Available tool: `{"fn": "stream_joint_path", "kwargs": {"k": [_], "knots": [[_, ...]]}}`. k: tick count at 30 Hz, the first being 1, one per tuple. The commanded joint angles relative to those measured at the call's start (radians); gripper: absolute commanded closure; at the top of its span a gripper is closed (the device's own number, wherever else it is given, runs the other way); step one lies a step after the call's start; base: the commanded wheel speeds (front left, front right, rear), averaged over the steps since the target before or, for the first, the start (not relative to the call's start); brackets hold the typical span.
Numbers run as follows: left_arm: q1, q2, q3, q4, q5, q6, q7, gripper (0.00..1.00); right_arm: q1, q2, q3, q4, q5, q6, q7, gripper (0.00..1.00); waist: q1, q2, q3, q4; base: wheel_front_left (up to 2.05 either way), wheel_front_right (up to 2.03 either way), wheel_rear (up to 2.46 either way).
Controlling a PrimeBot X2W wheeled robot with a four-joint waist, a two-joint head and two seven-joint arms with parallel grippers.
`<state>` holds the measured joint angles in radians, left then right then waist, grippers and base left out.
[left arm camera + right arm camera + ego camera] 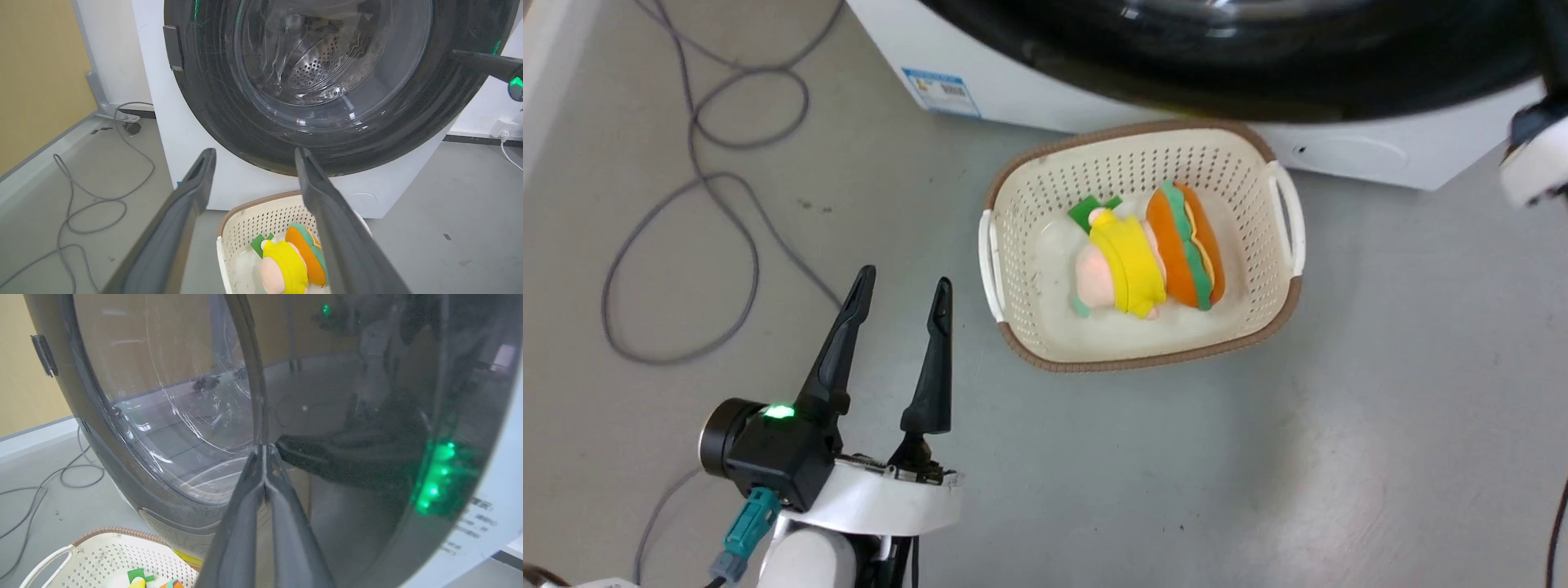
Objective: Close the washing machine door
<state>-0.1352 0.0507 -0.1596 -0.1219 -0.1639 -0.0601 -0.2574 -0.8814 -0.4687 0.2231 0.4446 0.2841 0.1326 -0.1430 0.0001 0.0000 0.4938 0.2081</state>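
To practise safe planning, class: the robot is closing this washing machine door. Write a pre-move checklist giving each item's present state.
1. Right gripper shut, tips on the washing machine door: ok.
2. Door fully closed: cannot tell, it looks shut or nearly so.
3. Left gripper open, away from the door: ok.
4. Basket lower than the door's rim: ok.
5. Floor cable clear of the robot's wheels: cannot tell.

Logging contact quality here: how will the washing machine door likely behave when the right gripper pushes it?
The washing machine door, a thick rim around bulging glass, probably moves as one rigid, fairly heavy piece. Its glossy, mirror-like surface looks slippery, so the right gripper's shut tips might skid.
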Motion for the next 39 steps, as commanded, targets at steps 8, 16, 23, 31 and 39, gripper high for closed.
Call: {"fn": "stream_joint_path", "kwargs": {"k": [8,16,23,31,39], "knots": [[-0.035,0.000,-0.018,-0.002,-0.019,0.020,-0.004,0.00,-0.108,0.025,-0.093,0.097,-0.010,-0.002,0.032,1.00,-0.0001,0.0000,0.039,0.020,0.00,0.00,0.00],[-0.035,0.000,-0.019,0.009,-0.020,0.032,-0.004,0.00,-0.115,0.044,-0.104,0.141,-0.032,-0.002,0.011,1.00,-0.0001,0.0000,0.015,0.011,0.00,0.00,0.00],[-0.008,0.000,0.006,0.045,-0.024,0.041,-0.004,0.00,-0.017,0.076,-0.075,0.167,-0.039,-0.002,-0.059,1.00,-0.0001,0.0000,-0.100,-0.030,0.00,0.00,0.00],[0.057,0.000,0.045,0.093,-0.014,0.058,-0.004,0.00,0.207,0.127,-0.097,0.103,-0.033,-0.002,-0.108,1.00,-0.0001,0.0000,-0.271,-0.103,0.00,0.00,0.00],[0.114,0.000,0.077,0.124,-0.029,0.056,-0.004,0.00,0.499,0.212,-0.207,-0.095,-0.074,-0.002,-0.118,1.00,-0.0001,0.0000,-0.370,-0.162,0.00,0.00,0.00]]}}
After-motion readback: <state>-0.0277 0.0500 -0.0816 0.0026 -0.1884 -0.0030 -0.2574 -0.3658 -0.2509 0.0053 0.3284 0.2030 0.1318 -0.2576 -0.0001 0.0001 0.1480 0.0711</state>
